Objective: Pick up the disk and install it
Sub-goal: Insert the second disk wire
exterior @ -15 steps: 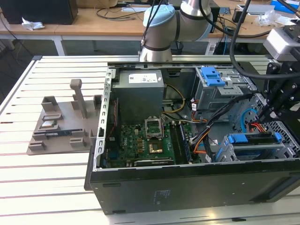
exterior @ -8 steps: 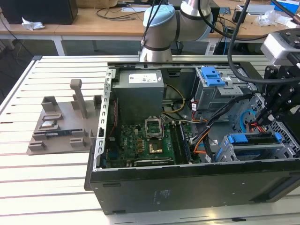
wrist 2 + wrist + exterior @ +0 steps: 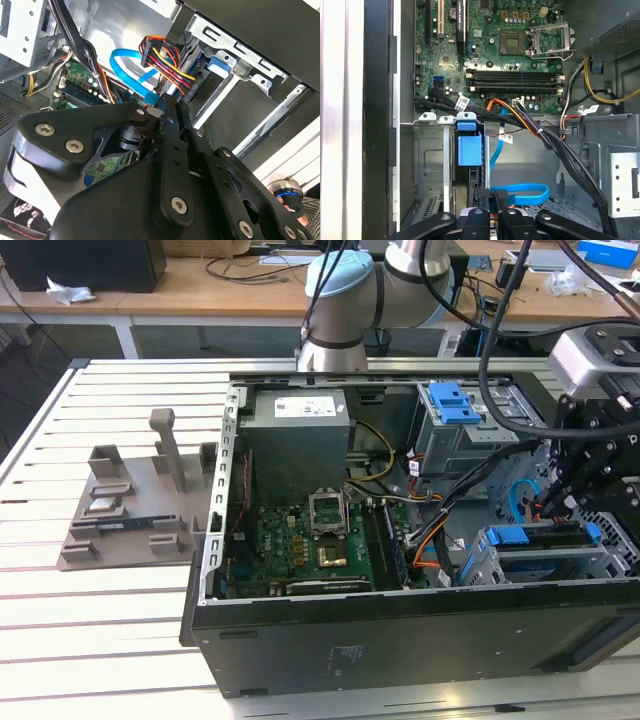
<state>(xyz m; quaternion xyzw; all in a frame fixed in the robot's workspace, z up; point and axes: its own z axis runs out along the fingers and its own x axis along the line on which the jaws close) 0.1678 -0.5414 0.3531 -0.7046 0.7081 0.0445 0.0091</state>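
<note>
Here, the black two-fingered gripper [image 3: 585, 475] hovers inside the open black computer case [image 3: 400, 630], close above the grey metal drive cage [image 3: 545, 560]. Its fingers sit nearly together, most likely holding something. The blue-railed silver disk [image 3: 545, 536] sits edge-on in that cage, long axis along it, largely hidden.

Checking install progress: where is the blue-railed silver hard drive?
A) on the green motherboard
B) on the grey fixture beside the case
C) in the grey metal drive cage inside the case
C: the disk shows edge-on as a blue strip seated in the grey metal drive cage, by the black gripper.
</note>
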